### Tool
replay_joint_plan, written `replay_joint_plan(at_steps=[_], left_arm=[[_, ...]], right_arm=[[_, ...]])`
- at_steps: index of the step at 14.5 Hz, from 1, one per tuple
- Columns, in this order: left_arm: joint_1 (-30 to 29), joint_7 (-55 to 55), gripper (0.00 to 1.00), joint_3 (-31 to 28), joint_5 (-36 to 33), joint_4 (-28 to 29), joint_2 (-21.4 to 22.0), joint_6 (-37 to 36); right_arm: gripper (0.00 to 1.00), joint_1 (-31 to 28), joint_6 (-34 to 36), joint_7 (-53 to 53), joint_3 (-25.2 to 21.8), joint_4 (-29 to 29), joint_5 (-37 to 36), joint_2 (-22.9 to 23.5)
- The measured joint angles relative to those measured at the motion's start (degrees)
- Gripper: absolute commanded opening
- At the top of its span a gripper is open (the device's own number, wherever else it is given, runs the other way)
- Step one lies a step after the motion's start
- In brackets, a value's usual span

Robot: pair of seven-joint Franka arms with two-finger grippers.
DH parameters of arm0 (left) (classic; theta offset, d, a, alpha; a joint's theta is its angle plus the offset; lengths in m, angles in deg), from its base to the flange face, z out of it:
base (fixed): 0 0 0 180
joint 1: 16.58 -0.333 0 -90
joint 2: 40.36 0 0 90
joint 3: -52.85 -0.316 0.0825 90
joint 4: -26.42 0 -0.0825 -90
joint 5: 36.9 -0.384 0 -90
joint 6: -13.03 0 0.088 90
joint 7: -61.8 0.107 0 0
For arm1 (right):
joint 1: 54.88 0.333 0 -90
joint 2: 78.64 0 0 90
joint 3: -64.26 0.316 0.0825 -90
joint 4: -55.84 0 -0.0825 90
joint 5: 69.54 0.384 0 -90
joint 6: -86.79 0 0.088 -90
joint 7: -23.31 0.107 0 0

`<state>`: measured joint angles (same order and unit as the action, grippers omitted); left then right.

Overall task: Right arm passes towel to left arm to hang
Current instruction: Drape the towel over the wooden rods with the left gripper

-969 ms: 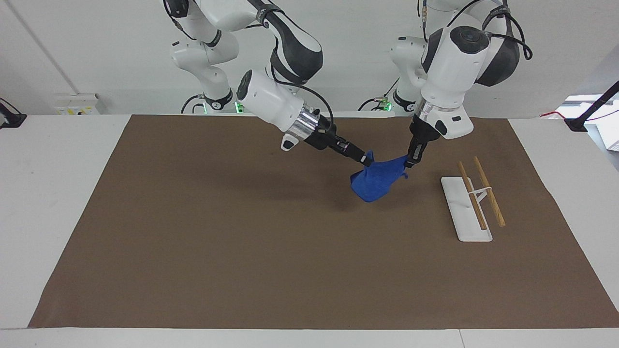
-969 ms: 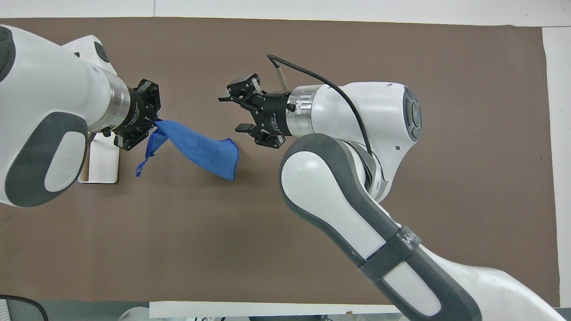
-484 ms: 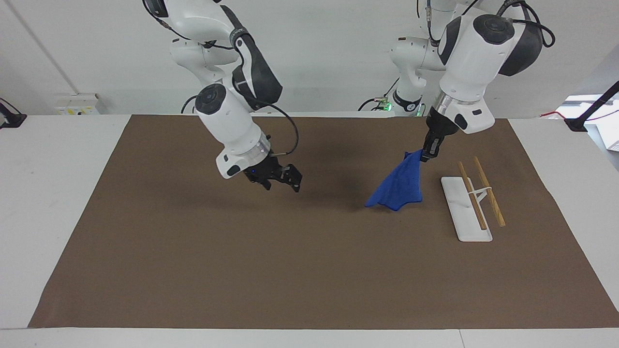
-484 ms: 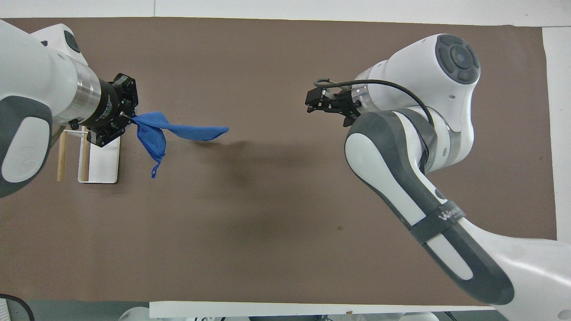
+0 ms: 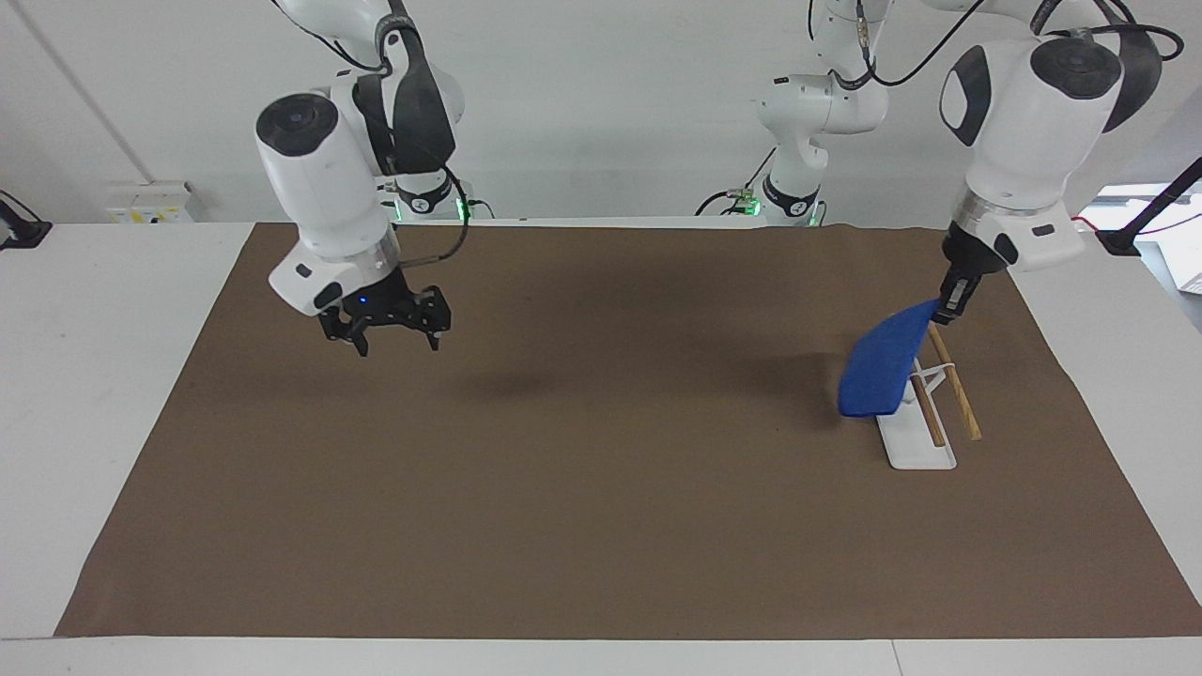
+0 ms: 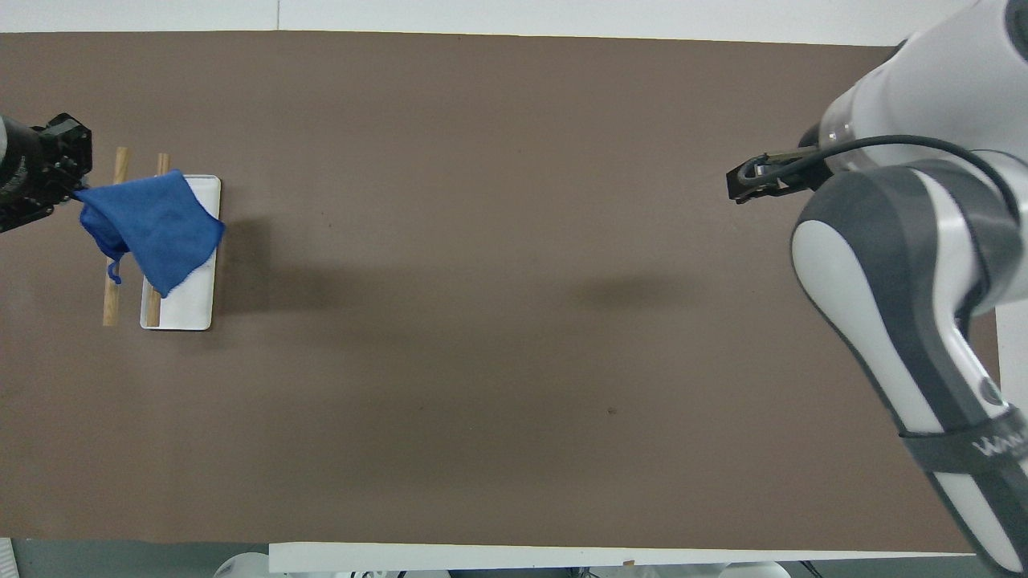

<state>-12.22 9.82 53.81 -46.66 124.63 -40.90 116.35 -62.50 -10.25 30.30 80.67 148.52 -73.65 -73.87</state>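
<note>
Dangling the towel (image 5: 881, 371) by one corner from the left gripper (image 5: 945, 311), jaws clenched on the cloth, above the rack (image 5: 918, 406) near the left arm's end of the brown mat (image 5: 601, 526). Sagging limply, folding on itself: likely light, soft, not slippery, needing no care against breakage. Probably best pinching a corner or the stitched edge, as now, letting the rest drape over a wooden rail (image 6: 113, 241). Moving the right gripper (image 5: 394, 336) away, fingers spread and empty, above the mat toward the right arm's end. Loop (image 6: 115, 274) hanging free below the cloth.
</note>
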Motion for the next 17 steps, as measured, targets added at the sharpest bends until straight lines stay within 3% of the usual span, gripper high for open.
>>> replay_joint_plan(at_steps=[3,6,8,12,15,16,17], left_arm=[[-7.4,11.3,0.0,-0.1,-0.1,1.7,-0.3,5.0],[-11.7,17.5,0.0,-0.1,-0.1,4.9,-0.3,11.1],[-13.1,19.2,0.0,-0.1,-0.1,7.6,-0.3,15.2],[-13.7,19.6,0.01,0.0,-0.1,14.4,-0.6,22.5],[-13.7,19.6,0.01,0.1,-0.1,16.2,-0.7,23.8],[-13.7,19.7,0.04,0.1,-0.1,16.4,-0.7,23.8],[-13.7,19.7,0.16,0.1,-0.1,16.8,-0.7,23.8]], right_arm=[[1.0,-4.3,11.9,-0.5,-0.1,-7.4,-0.1,-2.5],[1.0,-6.2,19.2,-1.9,-0.2,-13.4,-0.7,-3.2],[1.0,-6.7,19.8,-6.5,-0.6,-13.9,-1.0,-3.4],[1.0,-0.7,20.8,-11.2,-9.1,-12.9,-1.8,-4.6],[1.0,-0.7,20.8,-11.5,-9.5,-12.5,-1.8,-4.8],[1.0,-0.7,20.8,-11.5,-9.5,-12.3,-1.8,-4.8],[1.0,-0.7,20.8,-11.5,-9.5,-12.0,-1.8,-4.8]])
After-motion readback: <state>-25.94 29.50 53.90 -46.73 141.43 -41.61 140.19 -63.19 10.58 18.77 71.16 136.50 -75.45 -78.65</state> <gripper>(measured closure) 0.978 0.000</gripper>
